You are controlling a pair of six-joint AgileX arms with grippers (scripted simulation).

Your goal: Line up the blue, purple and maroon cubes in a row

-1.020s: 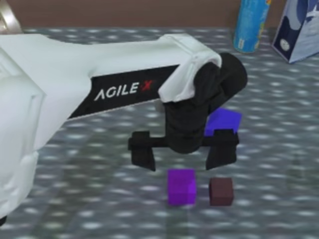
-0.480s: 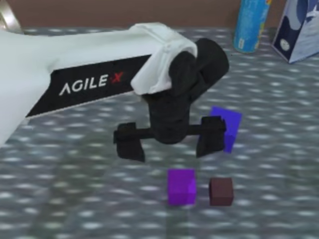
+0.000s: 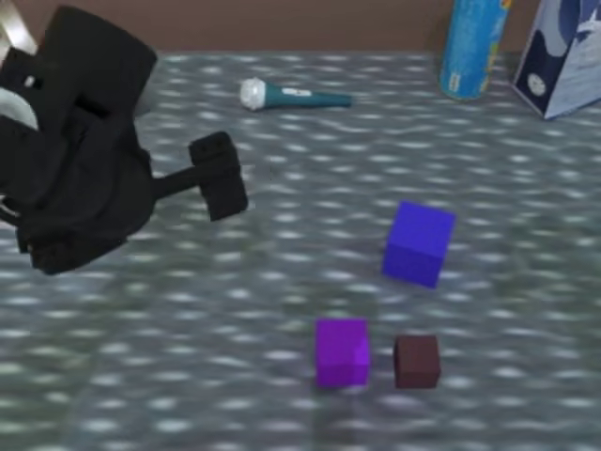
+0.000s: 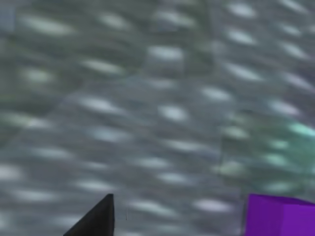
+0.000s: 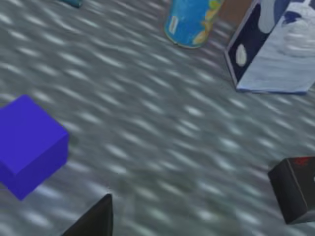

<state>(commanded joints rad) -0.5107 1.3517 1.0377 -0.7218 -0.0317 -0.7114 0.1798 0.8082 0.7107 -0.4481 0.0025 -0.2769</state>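
Purple cube (image 3: 342,351) and maroon cube (image 3: 417,362) are seen paired, well apart from the spread, empty left gripper (image 3: 141,202); the blue cube (image 3: 419,242), set off-line, could be knocked askew if approached carelessly.

We are seeing our left arm (image 3: 75,160) showing as a bulky matte-black housing with a white edge behind, and one blocky black finger (image 3: 218,176) jutting on a thin black bar.
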